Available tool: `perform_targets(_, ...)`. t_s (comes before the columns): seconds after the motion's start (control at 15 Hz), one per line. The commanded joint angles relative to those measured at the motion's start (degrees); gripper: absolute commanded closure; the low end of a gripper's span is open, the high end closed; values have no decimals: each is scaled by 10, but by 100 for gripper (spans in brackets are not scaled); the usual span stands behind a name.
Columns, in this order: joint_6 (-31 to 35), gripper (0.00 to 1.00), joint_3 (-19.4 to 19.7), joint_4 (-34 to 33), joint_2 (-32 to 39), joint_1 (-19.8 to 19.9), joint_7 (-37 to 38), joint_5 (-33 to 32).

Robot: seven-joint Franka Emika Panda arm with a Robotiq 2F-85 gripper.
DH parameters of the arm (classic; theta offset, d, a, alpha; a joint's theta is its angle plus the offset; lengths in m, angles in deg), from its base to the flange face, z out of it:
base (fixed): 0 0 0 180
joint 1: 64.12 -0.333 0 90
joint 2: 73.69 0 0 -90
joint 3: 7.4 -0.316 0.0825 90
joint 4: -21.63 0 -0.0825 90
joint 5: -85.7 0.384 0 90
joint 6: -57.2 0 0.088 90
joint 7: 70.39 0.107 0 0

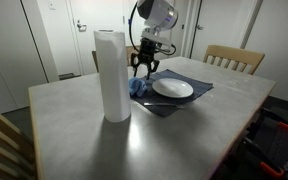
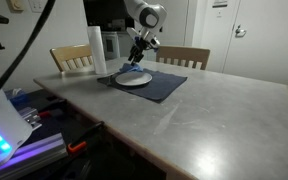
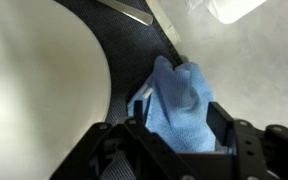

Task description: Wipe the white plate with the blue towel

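The white plate [image 1: 172,88] lies on a dark placemat [image 1: 180,104] on the grey table; it also shows in an exterior view [image 2: 136,80] and at the left of the wrist view [image 3: 44,90]. The blue towel [image 1: 137,90] is bunched at the plate's edge, on the mat, and shows in an exterior view [image 2: 130,71]. My gripper [image 1: 144,68] hangs straight over it [image 2: 137,56]. In the wrist view the towel [image 3: 179,95] fills the gap between my fingers [image 3: 177,135], which are open above it; its lower end trails onto the mat beside the plate.
A tall white paper towel roll [image 1: 111,75] stands close beside the towel, also visible in an exterior view [image 2: 97,50]. Wooden chairs [image 1: 234,58] [image 2: 184,55] stand at the table's far edges. The grey tabletop [image 1: 174,135] extends around the mat.
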Motion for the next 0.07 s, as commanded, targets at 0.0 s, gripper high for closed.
perform_targets(0.0,-26,0,5,39,-54,14,-20,6)
